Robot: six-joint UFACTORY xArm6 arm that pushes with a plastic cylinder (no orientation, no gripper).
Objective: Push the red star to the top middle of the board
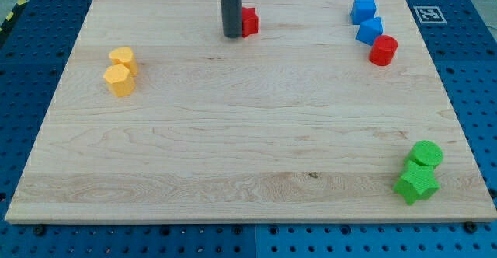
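The red star (pixel 248 21) lies near the view's top edge of the wooden board (pixel 248 134), about at its middle, partly hidden behind my rod. My tip (pixel 231 35) rests on the board right against the star's left side, touching it or nearly so.
Two yellow blocks (pixel 120 71) sit at the view's left. Two blue blocks (pixel 366 19) and a red cylinder (pixel 383 50) sit at the top right. A green cylinder (pixel 425 155) and a green star (pixel 416 184) sit at the bottom right. A marker tag (pixel 429 14) lies beyond the top right corner.
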